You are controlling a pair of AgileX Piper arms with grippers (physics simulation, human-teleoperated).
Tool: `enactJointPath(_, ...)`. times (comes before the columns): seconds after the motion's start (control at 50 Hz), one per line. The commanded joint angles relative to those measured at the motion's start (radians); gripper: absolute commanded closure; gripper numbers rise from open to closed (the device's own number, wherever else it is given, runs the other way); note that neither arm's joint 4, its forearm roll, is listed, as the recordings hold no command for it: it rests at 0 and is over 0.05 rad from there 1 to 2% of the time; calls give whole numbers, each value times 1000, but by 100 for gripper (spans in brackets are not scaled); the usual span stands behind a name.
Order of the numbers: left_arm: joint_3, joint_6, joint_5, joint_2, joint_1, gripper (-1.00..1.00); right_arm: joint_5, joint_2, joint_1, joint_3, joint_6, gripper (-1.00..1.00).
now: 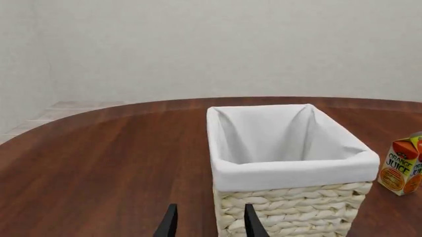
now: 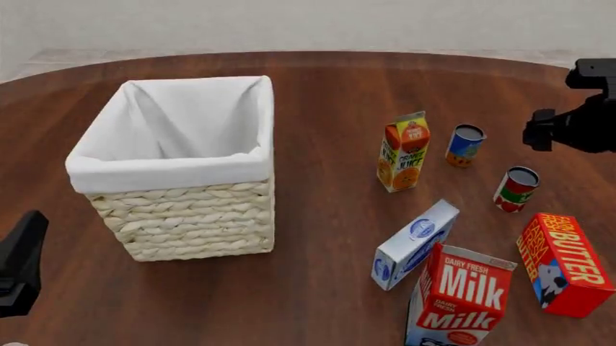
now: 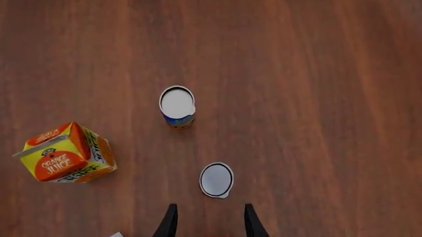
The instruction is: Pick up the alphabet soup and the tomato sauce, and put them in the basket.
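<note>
Worktop [image 2: 327, 238]: dark wood, pale wall behind. Basket [image 2: 178, 169] stands left; both cans, alphabet soup [image 2: 465, 145] and tomato sauce [image 2: 516, 189], stand right. My fingers, left [image 1: 206, 223] and right [image 3: 207, 221], open, empty. Front view alone shows milk carton [image 2: 460, 299].

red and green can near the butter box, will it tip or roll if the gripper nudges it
The red and green can stands upright on its flat end, so a low nudge probably slides it. A high push could tip it, and its round body would then roll. It looks rigid, so open right gripper fingers shouldn't dent it.
</note>
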Motion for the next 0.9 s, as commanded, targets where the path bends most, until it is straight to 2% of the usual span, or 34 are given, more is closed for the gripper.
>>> enactJointPath(0.02,0,0,0,0,0,-100,-23,30,-12,13,-1,-100)
enactJointPath(0.5,0,0,0,0,0,-100,-89,100,-23,53,0,-100)
enactJointPath(0.74,0,0,0,0,0,-100,-123,135,-11,64,19,-100)
enactJointPath(0.9,0,0,0,0,0,-100,-142,160,-19,67,9,-100)
